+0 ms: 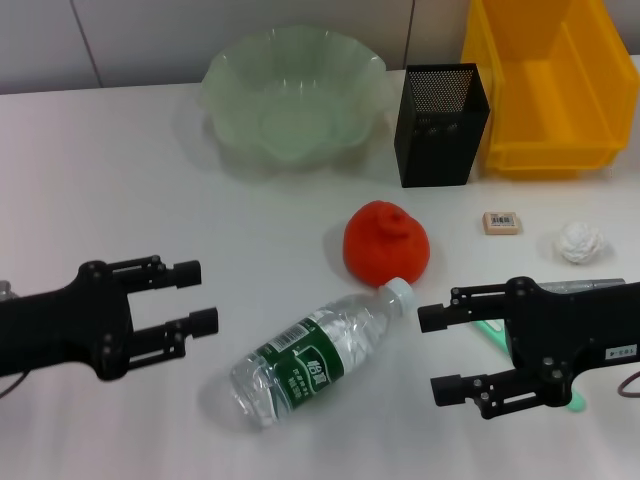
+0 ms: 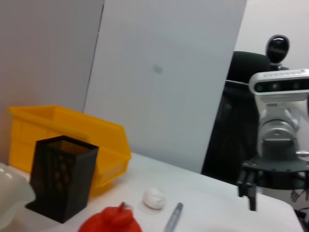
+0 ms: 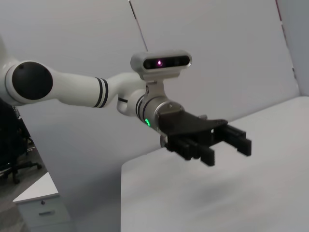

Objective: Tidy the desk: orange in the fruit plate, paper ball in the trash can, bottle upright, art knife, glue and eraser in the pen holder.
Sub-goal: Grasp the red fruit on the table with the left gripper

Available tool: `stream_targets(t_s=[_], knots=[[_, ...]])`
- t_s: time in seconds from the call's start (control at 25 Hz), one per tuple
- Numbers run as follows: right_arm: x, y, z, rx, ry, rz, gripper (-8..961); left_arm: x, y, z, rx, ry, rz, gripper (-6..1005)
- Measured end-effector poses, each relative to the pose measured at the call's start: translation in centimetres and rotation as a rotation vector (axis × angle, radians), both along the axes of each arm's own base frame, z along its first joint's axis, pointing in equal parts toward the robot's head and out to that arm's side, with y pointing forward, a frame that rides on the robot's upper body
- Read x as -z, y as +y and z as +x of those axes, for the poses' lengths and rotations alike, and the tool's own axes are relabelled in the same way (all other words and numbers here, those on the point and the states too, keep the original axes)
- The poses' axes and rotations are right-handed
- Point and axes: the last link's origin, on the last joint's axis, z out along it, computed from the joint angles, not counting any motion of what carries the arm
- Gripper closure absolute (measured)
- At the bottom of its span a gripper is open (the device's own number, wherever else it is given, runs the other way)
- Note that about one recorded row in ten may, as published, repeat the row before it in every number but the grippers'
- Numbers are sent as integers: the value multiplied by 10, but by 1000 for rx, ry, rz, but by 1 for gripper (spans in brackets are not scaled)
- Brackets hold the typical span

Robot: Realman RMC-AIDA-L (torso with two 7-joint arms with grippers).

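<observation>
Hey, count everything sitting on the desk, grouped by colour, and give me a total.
Yellow: 1, trash can
Black: 1, pen holder
Green: 2, fruit plate, pen-like tool
Red-orange: 1, orange
White: 1, paper ball
Beige: 1, eraser
Clear: 1, bottle
Grey: 1, pen-like tool
Total: 9

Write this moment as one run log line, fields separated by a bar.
left gripper open, near table edge | right gripper open, empty | bottle lying between them | orange, eraser, paper ball on table
</observation>
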Motion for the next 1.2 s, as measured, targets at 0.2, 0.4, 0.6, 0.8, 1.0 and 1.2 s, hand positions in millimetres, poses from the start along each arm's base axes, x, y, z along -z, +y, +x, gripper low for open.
stream_targets(t_s=[0.2, 0.4, 0.6, 0.8, 1.0, 1.2], knots=[[-15, -5, 7, 64, -4, 16, 192, -3, 14, 13, -36, 47, -17, 398], [-51, -19, 27, 173, 12, 110, 192, -3, 32, 27, -46, 78, -28, 398], [-73, -41, 45, 278, -16, 128, 192, 6, 50, 43, -29, 145, -21, 397], [-84, -62, 62, 376, -12, 196, 192, 20, 69, 60, 1, 223, 14, 396], [-88, -77, 72, 432, 1, 240, 192, 32, 85, 79, 40, 269, 46, 396], [-91, -82, 76, 450, 14, 270, 192, 47, 94, 96, 89, 333, 89, 395]])
